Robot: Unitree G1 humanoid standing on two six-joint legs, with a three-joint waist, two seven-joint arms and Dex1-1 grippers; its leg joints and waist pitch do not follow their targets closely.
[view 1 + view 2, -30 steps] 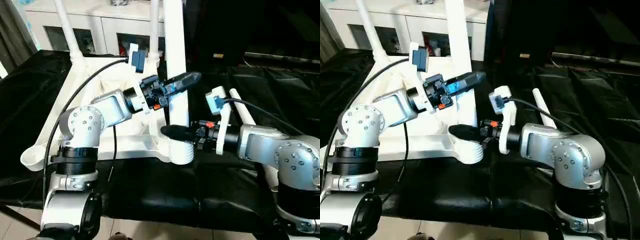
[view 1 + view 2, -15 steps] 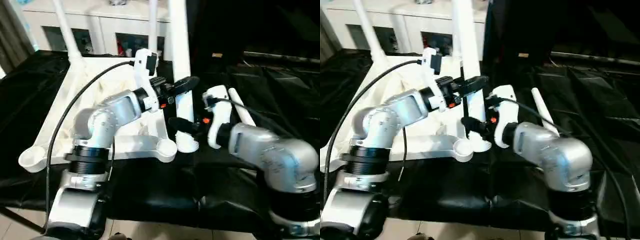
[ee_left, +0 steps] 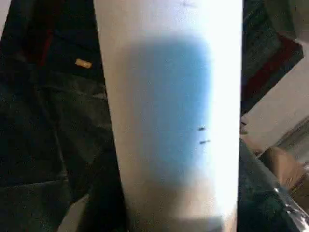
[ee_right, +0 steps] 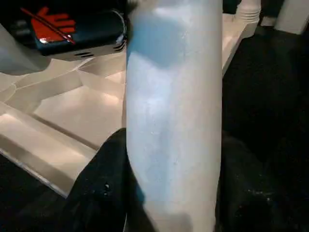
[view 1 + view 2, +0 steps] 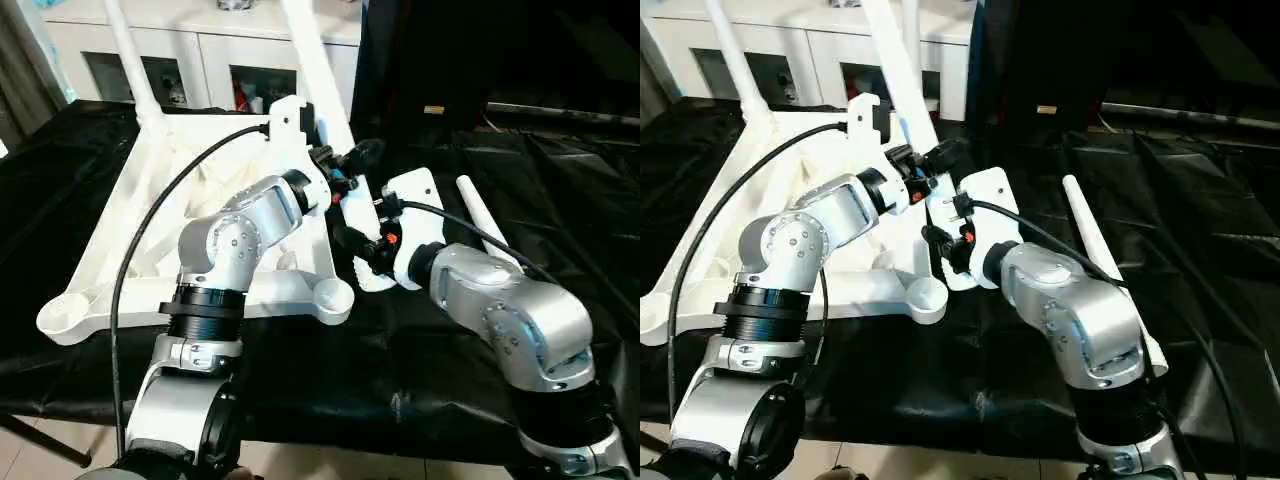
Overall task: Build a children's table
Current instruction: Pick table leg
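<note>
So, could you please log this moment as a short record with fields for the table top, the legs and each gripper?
table top: white table top upside down on the black cloth
fitted legs: far-left and far-right legs standing in their sockets
held leg: tilted leg, base beside the near corner socket
loose leg: spare leg lying on the cloth
left gripper: shut on the tilted leg
right gripper: shut on the tilted leg, lower down

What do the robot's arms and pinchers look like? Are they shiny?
Yes! Both forearms are shiny silver metal with round joints dotted with small screws. The left gripper and right gripper each have two black fingers on a white wrist bracket. A black cable loops along each arm. Small red and blue bits sit by the wrists, and one gripper carries a red mark.
</note>
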